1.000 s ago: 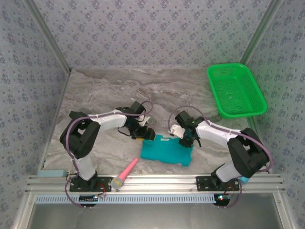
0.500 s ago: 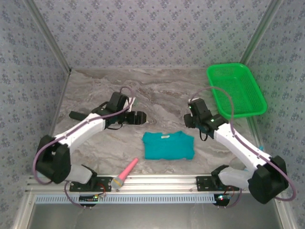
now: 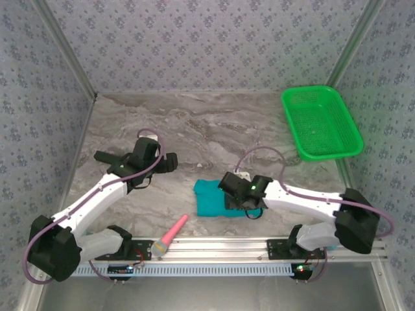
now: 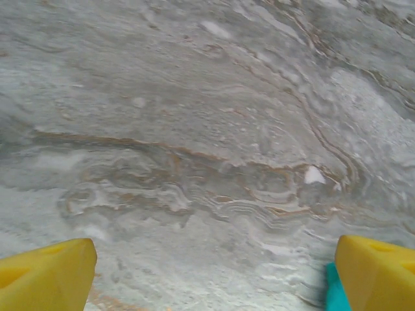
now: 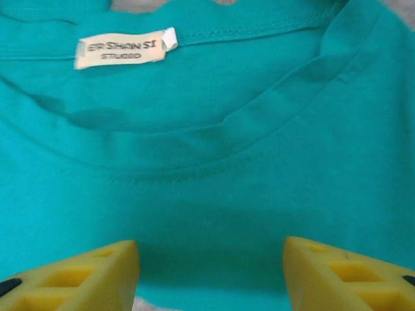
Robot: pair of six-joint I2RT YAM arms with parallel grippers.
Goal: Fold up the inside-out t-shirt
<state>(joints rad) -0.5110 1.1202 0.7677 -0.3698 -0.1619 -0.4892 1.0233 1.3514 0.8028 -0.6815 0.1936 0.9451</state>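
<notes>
We see the t-shirt lying on the worktop near its front edge, between the two arm bases, gathered into a rough rectangle. The right jaws hang directly over the right part of it. In the right wrist view their two yellow fingers stand apart at the bottom of the picture, with cloth spreading between and beyond them. They are open and grip nothing, though we cannot tell whether the tips touch the fabric.

The left jaws sit off to the left of the shirt, apart from it, over bare worktop. Their yellow fingers are spread wide and hold nothing. In the left wrist view a sliver of teal shows just beside the finger in the lower right corner.

Up close the shirt is a soft, matte teal knit. It has a curved neckband edged with a line of stitching, and shallow creases below that band. A small white rectangular neck tag with dark printed lettering lies flat near the upper edge of the collar.

The worktop has a grey marble pattern with wavy brownish veins. A green plastic basket, rectangular with meshed walls, stands at the far right, well apart from the shirt. A pink tapered tool lies at the front edge, near the shirt's left corner.
</notes>
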